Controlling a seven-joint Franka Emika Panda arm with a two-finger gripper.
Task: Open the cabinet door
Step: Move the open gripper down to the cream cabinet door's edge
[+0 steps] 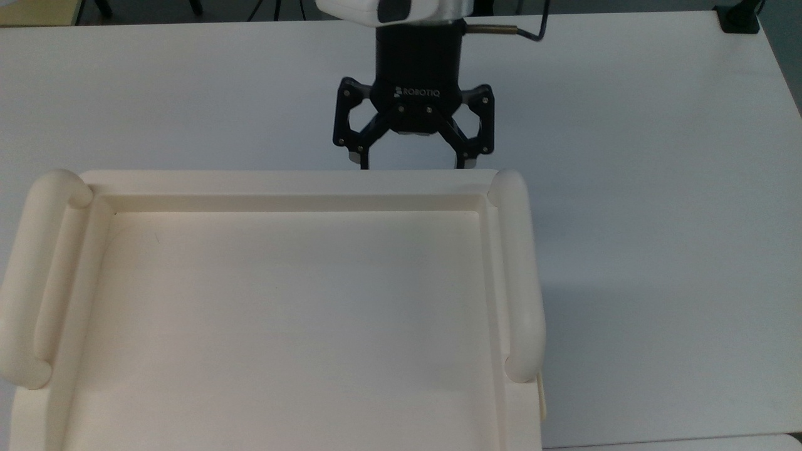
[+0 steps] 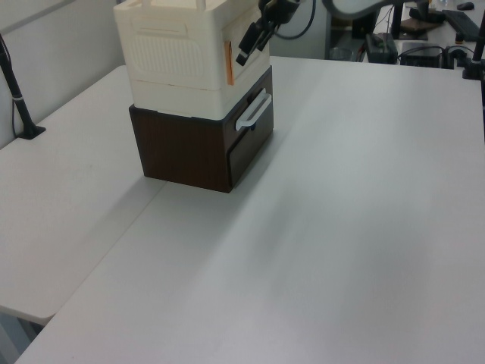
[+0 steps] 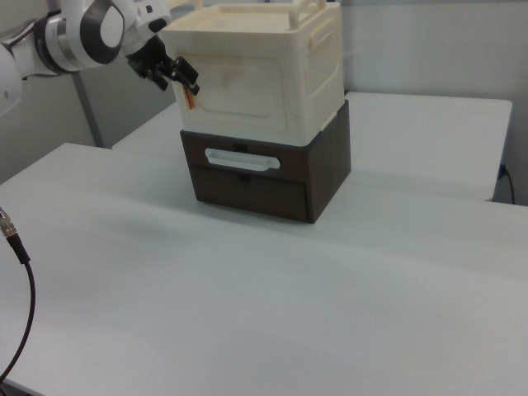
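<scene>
Hovering: end effector [image 1: 413,166] spread, facing cabinet door [image 3: 238,92].

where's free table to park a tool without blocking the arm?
Bare table stretches from the brown drawer unit to the left view's right and near edges. In the right view, the stretch below the drawer front is bare too. Crowded: the cream cabinet door face, where the open pincer hovers at its orange strip.

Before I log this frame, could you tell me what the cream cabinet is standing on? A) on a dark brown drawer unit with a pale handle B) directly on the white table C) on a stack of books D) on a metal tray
A: in the left view the cream cabinet sits on top of a dark brown drawer unit with a pale handle.
</scene>
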